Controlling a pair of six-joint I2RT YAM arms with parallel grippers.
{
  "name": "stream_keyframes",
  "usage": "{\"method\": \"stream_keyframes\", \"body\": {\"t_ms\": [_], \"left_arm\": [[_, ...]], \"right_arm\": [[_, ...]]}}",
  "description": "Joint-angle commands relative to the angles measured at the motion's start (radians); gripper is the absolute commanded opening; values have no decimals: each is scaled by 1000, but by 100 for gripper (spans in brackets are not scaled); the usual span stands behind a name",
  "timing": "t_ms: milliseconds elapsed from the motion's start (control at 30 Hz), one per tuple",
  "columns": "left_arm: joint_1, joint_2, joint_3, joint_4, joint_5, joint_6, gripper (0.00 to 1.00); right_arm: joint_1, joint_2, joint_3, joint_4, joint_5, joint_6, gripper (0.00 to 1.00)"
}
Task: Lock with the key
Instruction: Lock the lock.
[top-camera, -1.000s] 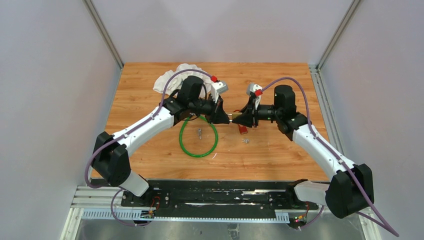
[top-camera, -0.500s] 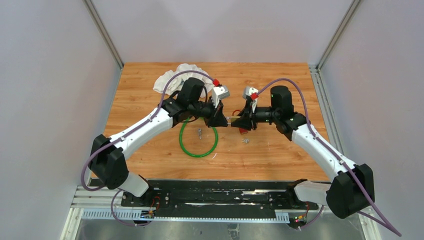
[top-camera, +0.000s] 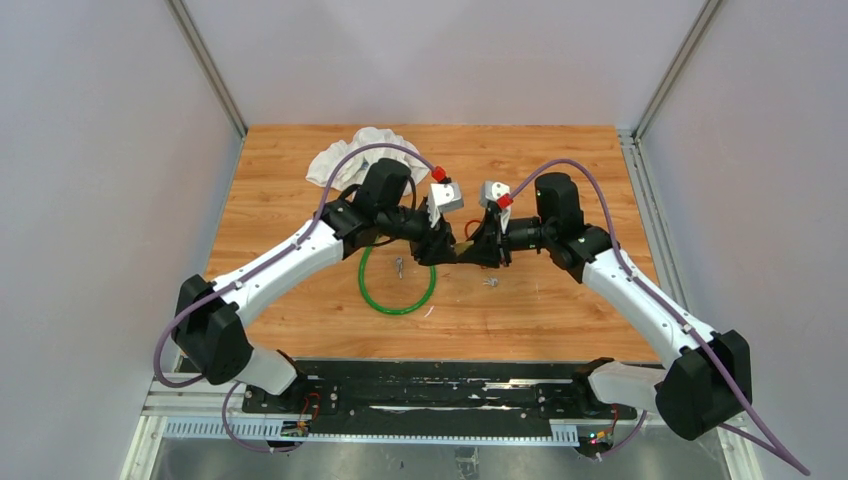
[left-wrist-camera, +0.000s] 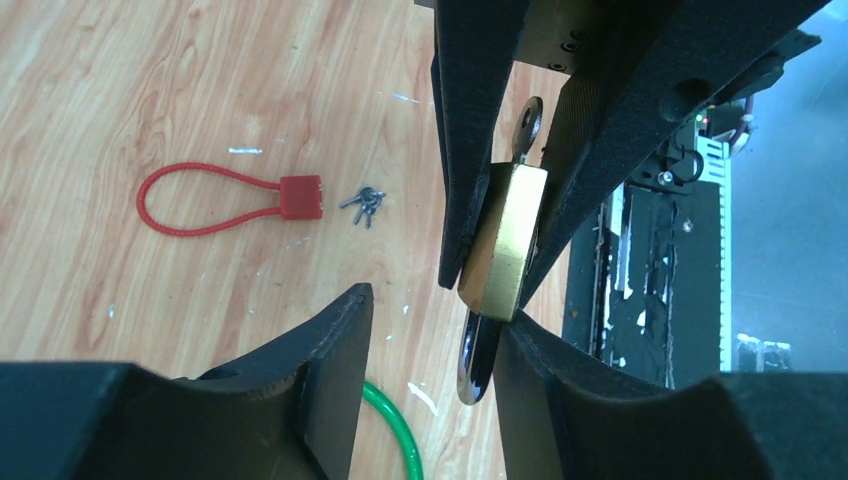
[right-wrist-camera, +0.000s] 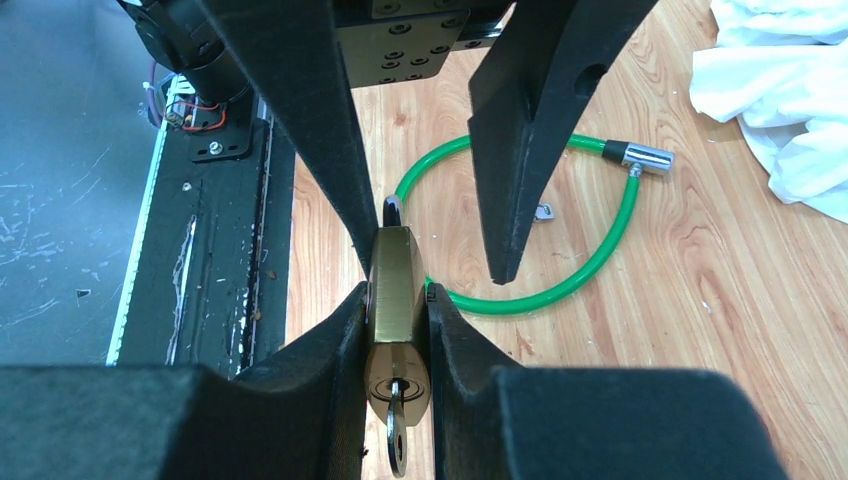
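Right gripper (right-wrist-camera: 397, 300): clamped on the flat sides of the brass padlock (left-wrist-camera: 505, 240).
Left gripper (left-wrist-camera: 432, 318): jaws apart, with the steel shackle (left-wrist-camera: 478, 360) just beside one finger.
Padlock: middle of the overhead frame, between both grippers, above the wooden table (top-camera: 560, 300).
Key (right-wrist-camera: 397, 445): seated in the keyhole, lower middle of the right wrist frame.
On the table: green cable loop (top-camera: 397, 285), red cable lock (left-wrist-camera: 230, 200), small keys (left-wrist-camera: 362, 203), white cloth (top-camera: 360, 150) at upper left.

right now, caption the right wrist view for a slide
Right gripper clamps brass padlock, key inserted; left gripper open opposite.
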Motion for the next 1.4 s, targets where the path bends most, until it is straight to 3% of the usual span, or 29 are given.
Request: {"method": "stream_keyframes", "body": {"t_ms": [0, 267, 533, 733, 933, 1133, 1367], "left_arm": [[-56, -46, 52, 61, 80, 90, 53], [-48, -98, 54, -115, -31, 277, 63], [34, -138, 60, -207, -86, 343, 70], [79, -192, 28, -183, -219, 351, 82], [89, -174, 20, -134, -91, 325, 84], [83, -90, 62, -124, 82, 291, 72], [37, -6, 117, -157, 111, 289, 70]], "right_arm": [[37, 2, 28, 39, -8, -36, 1], [-21, -15, 34, 26, 8, -35, 1], [-79, -21, 42, 19, 28, -21, 1], [-138, -19, 54, 20, 127, 27, 1], [-136, -14, 21, 100, 39, 95, 1], [-116, -20, 3, 148, -69, 132, 1], [-90, -20, -6, 171, -143, 141, 1]]}}
